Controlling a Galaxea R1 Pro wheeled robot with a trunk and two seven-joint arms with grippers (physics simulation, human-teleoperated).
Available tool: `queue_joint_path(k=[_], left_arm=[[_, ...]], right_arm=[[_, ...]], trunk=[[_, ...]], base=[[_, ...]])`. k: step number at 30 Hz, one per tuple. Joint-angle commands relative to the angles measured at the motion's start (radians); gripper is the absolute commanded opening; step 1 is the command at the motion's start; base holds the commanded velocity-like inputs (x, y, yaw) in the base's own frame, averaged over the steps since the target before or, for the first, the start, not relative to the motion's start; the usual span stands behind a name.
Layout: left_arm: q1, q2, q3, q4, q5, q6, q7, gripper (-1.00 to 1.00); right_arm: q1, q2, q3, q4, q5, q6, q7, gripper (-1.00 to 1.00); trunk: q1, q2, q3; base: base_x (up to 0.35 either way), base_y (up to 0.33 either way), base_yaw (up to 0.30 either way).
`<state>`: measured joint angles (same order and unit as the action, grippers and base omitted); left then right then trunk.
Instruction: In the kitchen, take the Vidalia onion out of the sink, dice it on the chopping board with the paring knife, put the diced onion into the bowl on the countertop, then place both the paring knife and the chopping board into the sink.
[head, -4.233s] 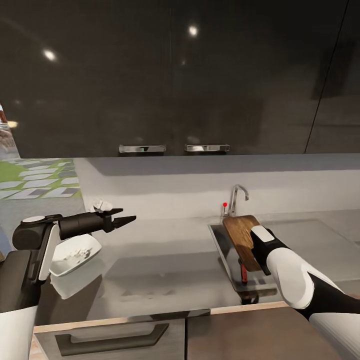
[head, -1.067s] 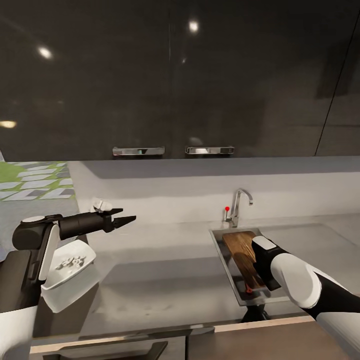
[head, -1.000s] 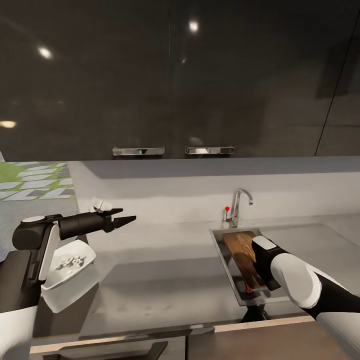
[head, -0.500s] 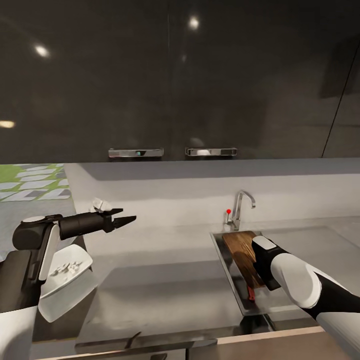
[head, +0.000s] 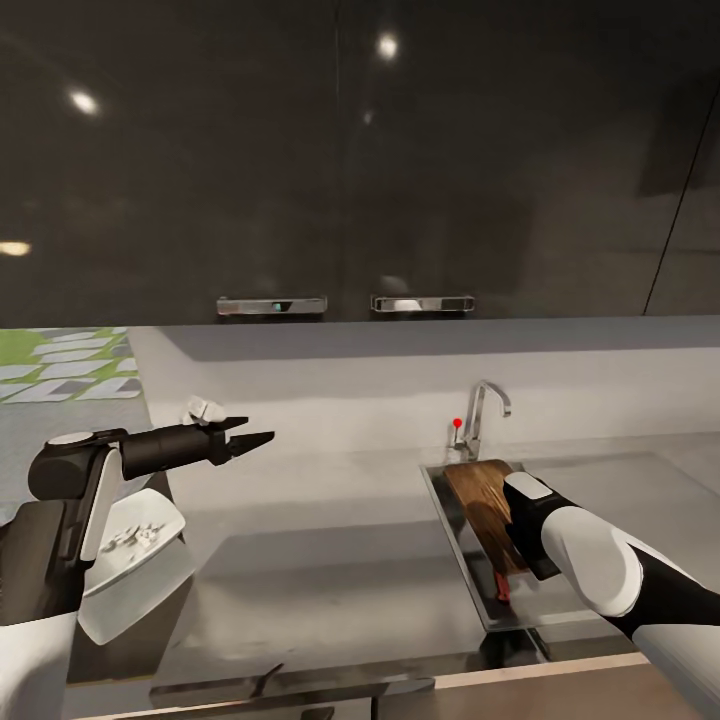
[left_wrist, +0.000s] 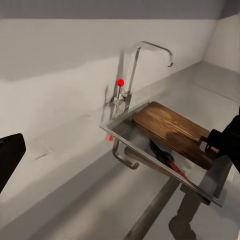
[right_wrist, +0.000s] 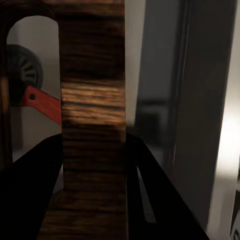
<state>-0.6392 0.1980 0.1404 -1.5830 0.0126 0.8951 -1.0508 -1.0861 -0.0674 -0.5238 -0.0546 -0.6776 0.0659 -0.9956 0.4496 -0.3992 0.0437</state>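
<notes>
Head view, lower right: right gripper (head: 522, 520) reaches down into the sink (head: 448, 515), mostly hidden behind its own wrist. Right wrist view: both dark fingers (right_wrist: 30, 190) flank a strip of the chopping board (right_wrist: 92, 125), pressed against its two sides; jaws closed on the board. The red handle of the paring knife (right_wrist: 42, 102) and the round drain (right_wrist: 20, 70) show beyond.

Lower left of head view: white bowl (head: 135, 540), white diced pieces inside, resting on the grey countertop (head: 330, 560) at its left end, partly behind the left arm.

Centre left: left gripper (head: 252, 440) held in the air above the countertop, pointing right, holding nothing. Fingertips stand wide apart; the jaws are open.

Centre right: chopping board (head: 480, 500) lies tilted in the sink, far end against the back rim. Left wrist view shows the paring knife (left_wrist: 167, 157) in the basin just beside the board.

Further back: chrome tap (head: 478, 415) with a red dot (head: 457, 422) on its lever. White object (head: 205, 409) near the wall, too small to identify.

Upper frame: dark glossy wall cabinets (head: 360, 150), two chrome handles. No readable writing or brand marks anywhere.
</notes>
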Motion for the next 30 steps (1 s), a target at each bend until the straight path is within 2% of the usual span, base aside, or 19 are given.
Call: queue_joint_path(k=[1,30], left_arm=[[0.0,0.0,0.001,0.0,0.001,0.008,-0.003,1.0],[0.0,0.0,0.001,0.0,0.001,0.008,-0.003,1.0]], right_arm=[[0.0,0.0,0.008,-0.001,-0.007,0.007,-0.003,-1.0],[0.0,0.0,0.007,-0.001,-0.007,0.008,-0.001,-1.0]], trunk=[[0.0,-0.001,-0.001],[0.0,-0.001,-0.028]], base=[[0.0,0.0,0.0],[0.015,-0.015,0.0]])
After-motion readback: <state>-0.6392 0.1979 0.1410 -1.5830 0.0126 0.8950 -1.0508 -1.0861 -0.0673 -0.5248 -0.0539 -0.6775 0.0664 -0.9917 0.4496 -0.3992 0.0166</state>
